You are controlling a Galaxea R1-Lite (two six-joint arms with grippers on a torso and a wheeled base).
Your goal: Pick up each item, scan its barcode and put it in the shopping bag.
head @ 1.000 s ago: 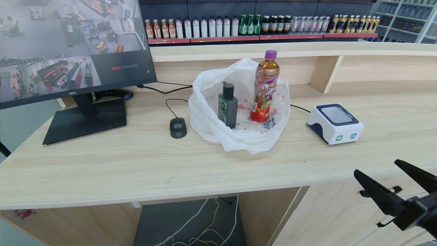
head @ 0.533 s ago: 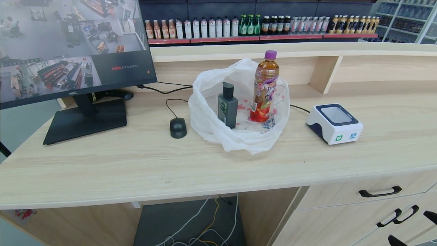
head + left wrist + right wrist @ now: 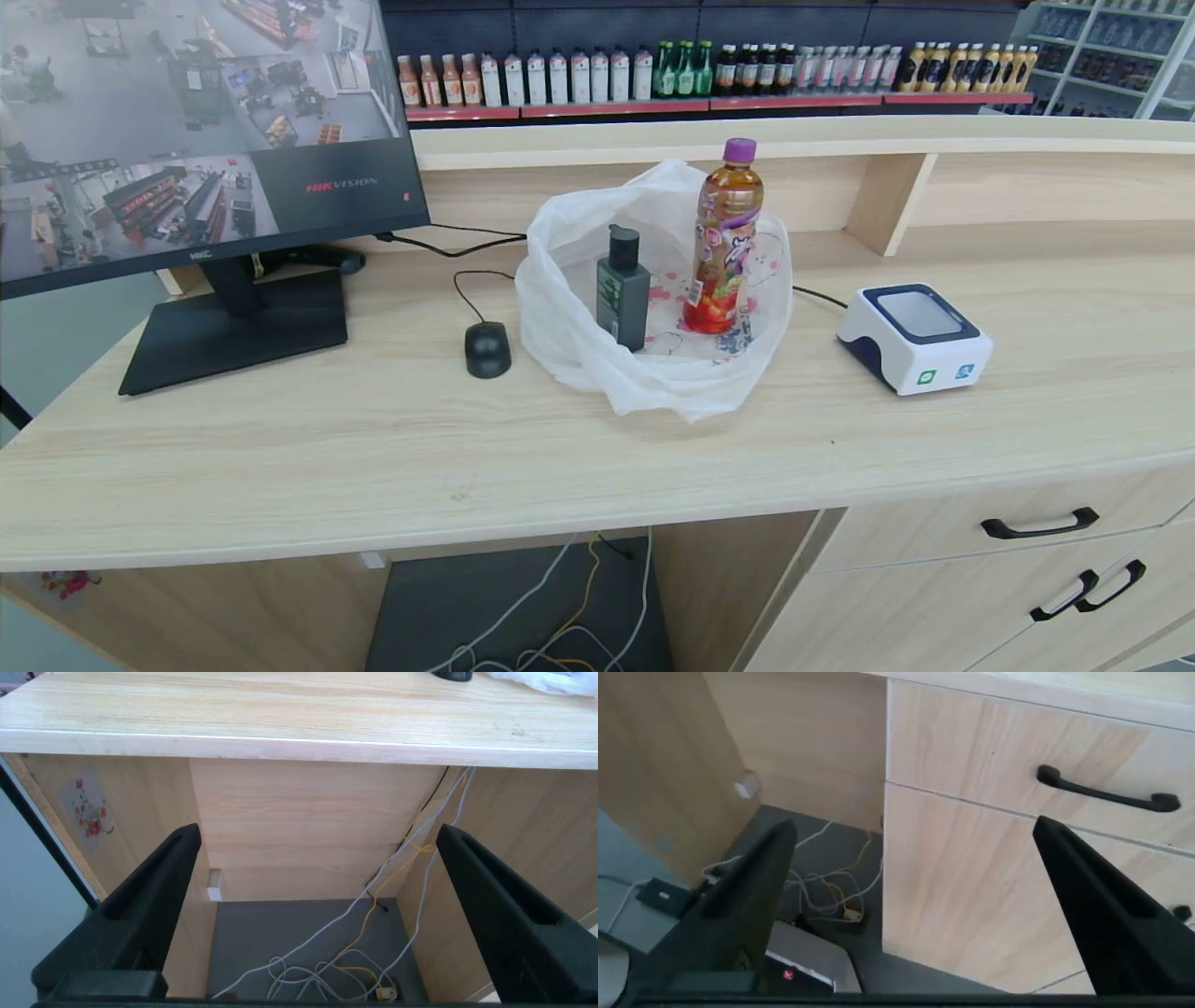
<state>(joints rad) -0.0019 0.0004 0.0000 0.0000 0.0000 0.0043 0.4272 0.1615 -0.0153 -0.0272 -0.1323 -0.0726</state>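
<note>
On the long pale wooden counter [image 3: 373,448] in front of you, the black flat monitor [image 3: 187,131] stands at the robot's left. The crumpled white plastic shopping bag [image 3: 579,345] sits open near the middle, and the white and navy box scanner [image 3: 915,338] lies just to its right, apart from it. Inside the bag stand the tall amber drink bottle with a purple cap [image 3: 724,243] and, beside it, the shorter dark green pump bottle [image 3: 623,294]. Both are upright, with their long axes vertical. A small black mouse [image 3: 487,348] rests just left of the bag.

Both arms hang just in front of the counter, about level with its top. The left gripper [image 3: 318,831] faces the cable-strewn kneehole with its fingers spread wide and nothing between them. The right gripper [image 3: 913,826] faces the drawer front [image 3: 1018,859], equally wide and empty. The bag therefore lies forward of both grippers. I judge that it sits roughly between them, and I can't tell you which is nearer. With both items bagged, the task looks close to finished.
</note>
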